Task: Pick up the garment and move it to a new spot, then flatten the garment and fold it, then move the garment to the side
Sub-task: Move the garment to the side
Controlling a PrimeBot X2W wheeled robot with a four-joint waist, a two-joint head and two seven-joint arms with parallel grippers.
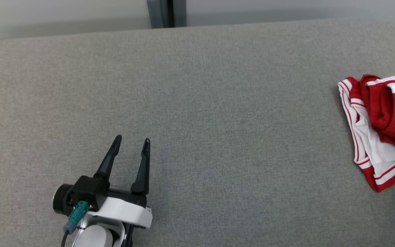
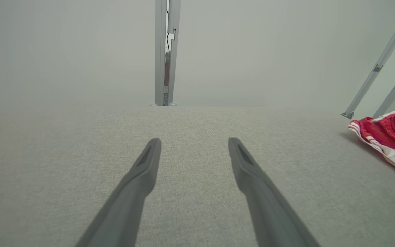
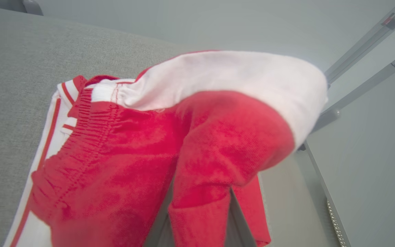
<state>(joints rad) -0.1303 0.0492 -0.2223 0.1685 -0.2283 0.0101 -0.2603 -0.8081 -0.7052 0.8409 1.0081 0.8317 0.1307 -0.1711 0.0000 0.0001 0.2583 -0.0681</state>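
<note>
I am seeing the left tool [image 1: 132, 139] hovering low over the grey table [image 1: 218, 103] at my near left, its two dark fingers [image 2: 142, 178] standing wide apart and gripping nothing. The red and white garment [image 1: 382, 130] is lying bunched at the table's far right edge, well apart from that tool. My right tool [image 3: 200, 219] is pinching narrow on the garment's red fabric, which is draping over its fingers and hiding most of them.
</note>
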